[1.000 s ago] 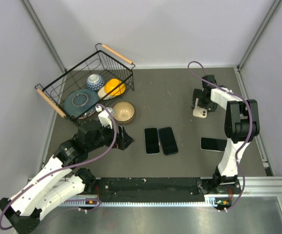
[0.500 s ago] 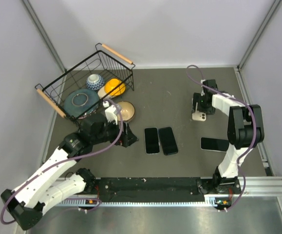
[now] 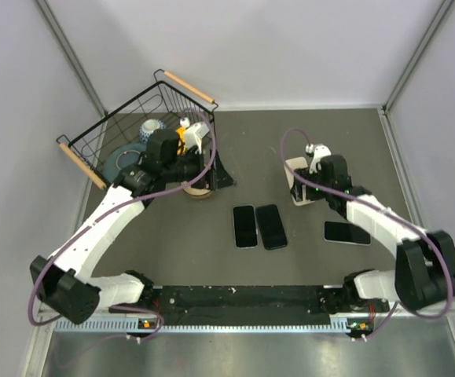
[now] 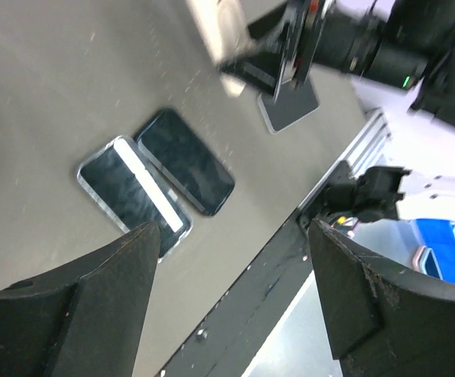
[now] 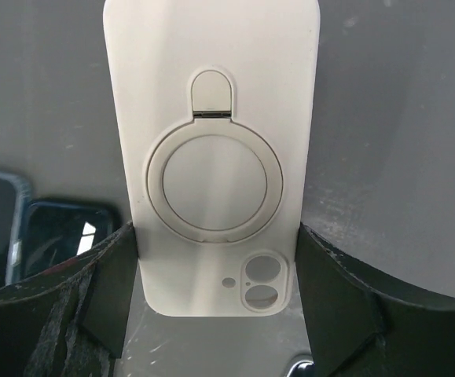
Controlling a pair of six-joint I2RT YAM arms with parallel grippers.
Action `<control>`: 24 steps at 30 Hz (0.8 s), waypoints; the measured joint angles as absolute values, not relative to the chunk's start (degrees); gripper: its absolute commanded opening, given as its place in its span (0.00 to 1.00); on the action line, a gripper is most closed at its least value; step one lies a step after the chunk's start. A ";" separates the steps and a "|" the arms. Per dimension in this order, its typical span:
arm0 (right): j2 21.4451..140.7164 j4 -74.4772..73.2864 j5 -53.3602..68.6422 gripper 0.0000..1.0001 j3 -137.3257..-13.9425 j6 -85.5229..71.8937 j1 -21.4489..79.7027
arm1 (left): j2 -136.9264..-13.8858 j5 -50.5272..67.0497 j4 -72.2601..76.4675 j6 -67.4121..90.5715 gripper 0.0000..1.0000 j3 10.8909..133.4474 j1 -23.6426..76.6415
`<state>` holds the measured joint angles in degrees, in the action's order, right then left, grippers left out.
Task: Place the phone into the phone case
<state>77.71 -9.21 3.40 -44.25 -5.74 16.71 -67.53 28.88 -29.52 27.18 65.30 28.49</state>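
My right gripper (image 3: pixel 304 187) is shut on a white phone case (image 3: pixel 299 179), held above the table right of centre. In the right wrist view the case (image 5: pixel 211 157) shows its ring and camera cutout, with the fingers (image 5: pixel 109 290) pressed on both long edges and the gripper (image 5: pixel 211 245) closed round it. Two dark phones (image 3: pixel 245 226) (image 3: pixel 271 226) lie side by side at the centre; they also show in the left wrist view (image 4: pixel 133 192) (image 4: pixel 185 161). A third phone (image 3: pixel 346 232) lies to the right. My left gripper (image 3: pixel 215 173) is open and empty, raised near the basket (image 4: pixel 231 251).
A black wire basket (image 3: pixel 93 161) at the back left holds a blue plate, a patterned bowl and an orange item. A tan bowl (image 3: pixel 199 188) sits partly under my left arm. Grey walls close in the table on three sides.
My right gripper has carried the white case left and nearer, toward the table centre. My left arm has swung up and back toward the basket, over the tan bowl.
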 measured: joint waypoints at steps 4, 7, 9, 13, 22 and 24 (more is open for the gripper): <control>65.84 -1.80 4.78 0.44 -35.57 -2.92 22.28 | -75.68 34.61 -27.70 27.05 0.72 74.76 27.55; 58.94 2.61 7.05 0.45 -32.14 -0.84 27.29 | -80.66 38.35 -25.69 27.07 0.72 78.72 27.29; 55.66 5.43 8.99 0.45 -30.98 0.47 30.02 | -83.92 39.88 -25.67 27.00 0.71 80.73 27.16; 51.81 8.12 10.81 0.45 -29.98 2.61 34.46 | -89.45 43.46 -25.93 27.07 0.66 84.60 26.98; 49.93 8.51 12.23 0.45 -29.98 4.89 38.39 | -94.45 55.88 -20.12 31.68 0.37 81.80 26.76; 50.11 8.43 12.32 0.45 -29.98 4.99 38.52 | -94.45 58.26 -17.28 33.32 0.38 79.90 26.76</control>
